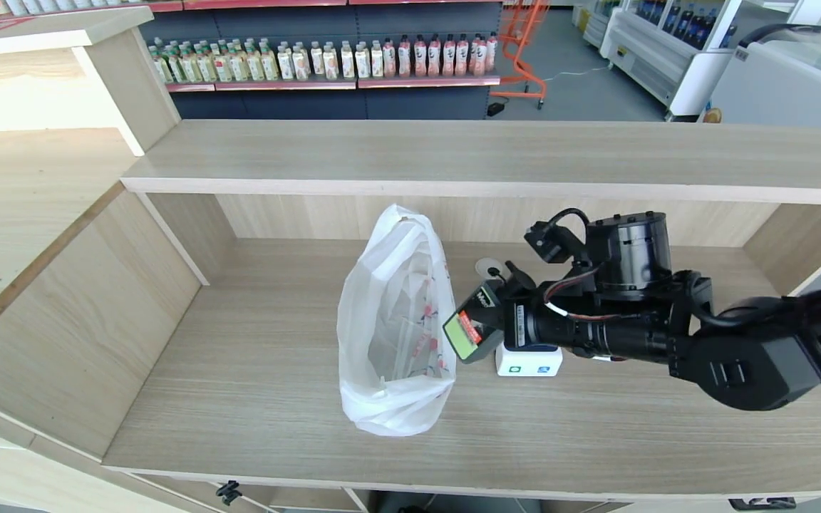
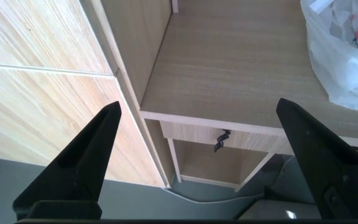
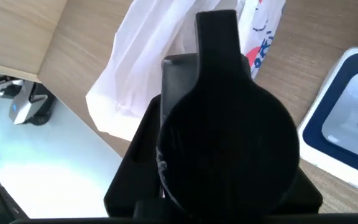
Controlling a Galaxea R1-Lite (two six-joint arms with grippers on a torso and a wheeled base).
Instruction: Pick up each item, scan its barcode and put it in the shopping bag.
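Note:
A white plastic shopping bag point(image 1: 393, 320) stands open in the middle of the wooden counter point(image 1: 254, 399). Just to its right my right gripper point(image 1: 497, 322) is shut on a dark packaged item point(image 1: 469, 329) whose green and red end faces the bag's rim. The item hovers to the left of a white and blue scanner box point(image 1: 528, 360). In the right wrist view the dark item point(image 3: 222, 143) hides the fingers, with the bag point(image 3: 148, 81) and the scanner point(image 3: 347, 124) behind it. My left gripper point(image 2: 197, 106) is open and holds nothing, out past the counter's front edge, with the bag point(image 2: 347, 56) far off.
A raised back ledge point(image 1: 453, 153) and a wooden side wall point(image 1: 97, 313) close the counter in. A small white round disc point(image 1: 489, 268) lies behind the scanner. A cabinet with a black handle point(image 2: 220, 140) sits under the counter front.

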